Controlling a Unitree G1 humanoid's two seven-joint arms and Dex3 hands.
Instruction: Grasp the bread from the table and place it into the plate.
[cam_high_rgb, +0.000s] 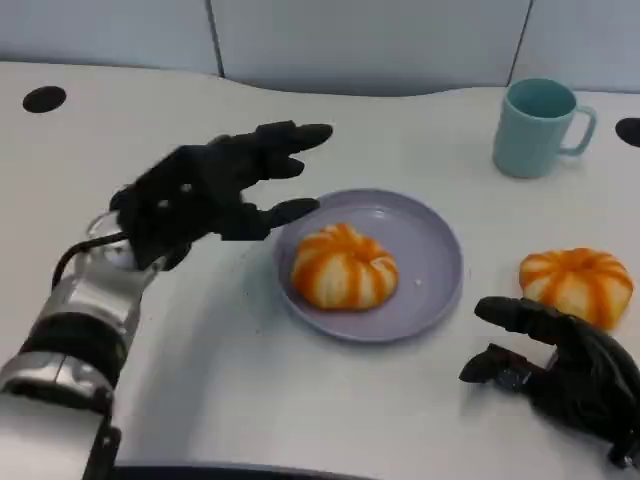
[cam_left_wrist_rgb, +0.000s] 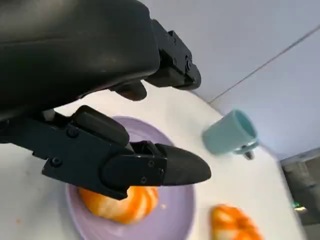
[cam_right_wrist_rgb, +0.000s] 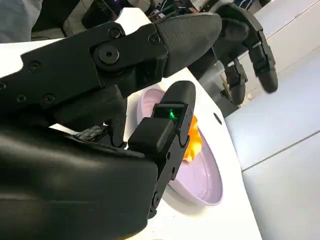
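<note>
**Right hand nearest the loose bread; plate lies to its left**

I start at the right hand (cam_high_rgb: 560, 365). It sits low at the near right of the white table (cam_high_rgb: 200, 370), turned on its side, fingers spread apart and pointing left toward the centre. It holds nothing.

The round orange-and-white striped bread roll still on the table (cam_high_rgb: 577, 285) lies just beyond this hand, on its far side and touching or nearly touching the back of it; I cannot tell which. The roll is round, with no long axis to align to. The right hand is plainly the nearer one.

The shallow round lilac plate (cam_high_rgb: 425, 245) stands to the left of that roll, near but apart from it. A second, matching striped roll (cam_high_rgb: 343, 266) already rests in the plate, left of its centre, leaving bare surface on the right side.

The left hand (cam_high_rgb: 215, 190) hovers over the table just left of the plate, fingers extended and apart toward the rim, holding nothing.

A pale teal ceramic mug (cam_high_rgb: 537, 127) stands upright behind the plate, well apart from the loose roll.

My judgement: the coming move requires the right hand to reach forward over the loose roll.
</note>
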